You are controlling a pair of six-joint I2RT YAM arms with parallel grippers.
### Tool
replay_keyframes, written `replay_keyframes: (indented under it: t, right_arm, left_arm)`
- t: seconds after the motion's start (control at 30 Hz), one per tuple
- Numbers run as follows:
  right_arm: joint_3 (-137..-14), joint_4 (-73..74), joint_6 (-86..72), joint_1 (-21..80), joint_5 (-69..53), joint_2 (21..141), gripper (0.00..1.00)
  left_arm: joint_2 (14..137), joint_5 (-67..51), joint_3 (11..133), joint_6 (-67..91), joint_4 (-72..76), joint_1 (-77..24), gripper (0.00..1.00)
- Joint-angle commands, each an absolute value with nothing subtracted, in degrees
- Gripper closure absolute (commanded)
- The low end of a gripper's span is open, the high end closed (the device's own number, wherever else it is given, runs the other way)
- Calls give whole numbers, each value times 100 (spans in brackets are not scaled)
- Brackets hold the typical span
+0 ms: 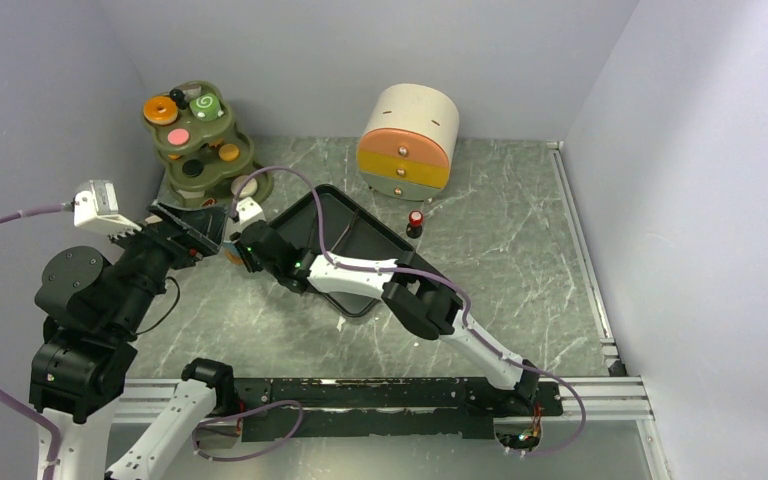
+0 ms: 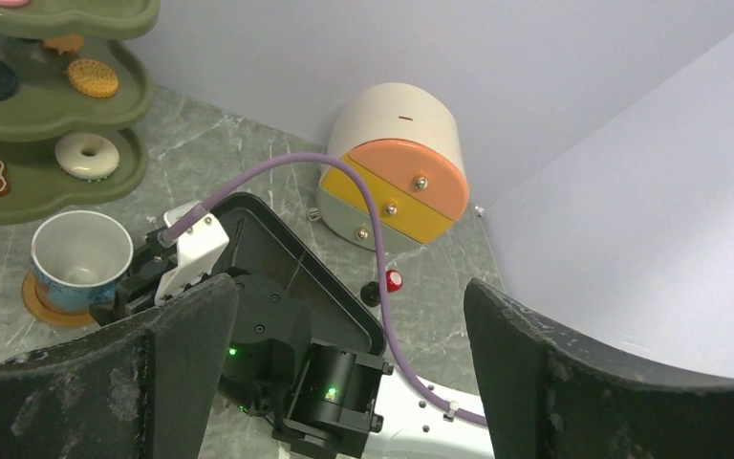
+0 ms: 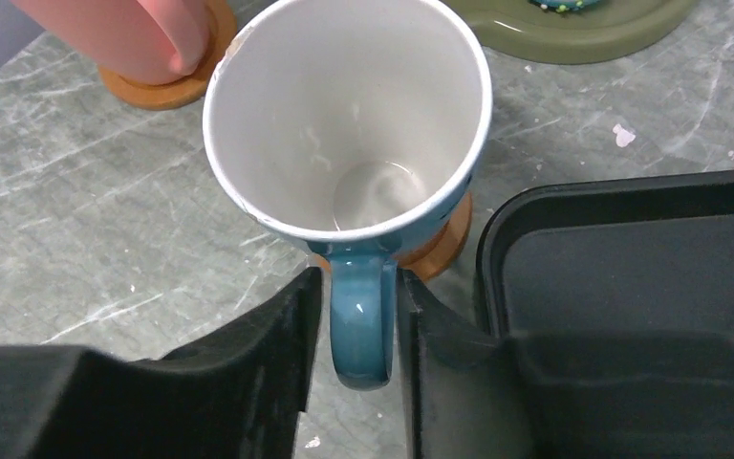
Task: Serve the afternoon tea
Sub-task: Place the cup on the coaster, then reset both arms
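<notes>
As right arm (image 1: 360,272) extends, fingers (image 3: 248,373) — astride cup (image 3: 344,115)

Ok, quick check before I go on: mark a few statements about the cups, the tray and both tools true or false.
1. The blue cup stands on an orange saucer. True.
2. The blue cup is inside the black tray. False: it stands on the table, beside the tray.
3. The left tool is open and empty. True.
4. The right tool is well clear of the blue cup. False: its fingers flank the cup's handle.
5. The pink cup stands on a second saucer. True.
</notes>
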State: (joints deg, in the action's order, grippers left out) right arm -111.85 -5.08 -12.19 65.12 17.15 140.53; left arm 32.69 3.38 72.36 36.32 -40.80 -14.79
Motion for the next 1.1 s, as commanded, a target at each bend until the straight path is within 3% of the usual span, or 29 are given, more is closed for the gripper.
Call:
replay_keyframes:
  t: [0.0, 0.5, 1.07]
  right_arm:
    - [-11135, -674, -1346, 6535, 1689, 13870, 57]
    - [-10094, -769, -1393, 6532, 1634, 12663, 4]
    - [-7821, -26, -1713, 6514, 2155, 10077, 3]
  left_arm:
    - [3270, 242, 7180, 3491, -3895, -1520, 6]
    - [3470, 330, 7059, 3148, -3988, -1521, 3]
    - [3713, 467, 7003, 2054, -4087, -1516, 4]
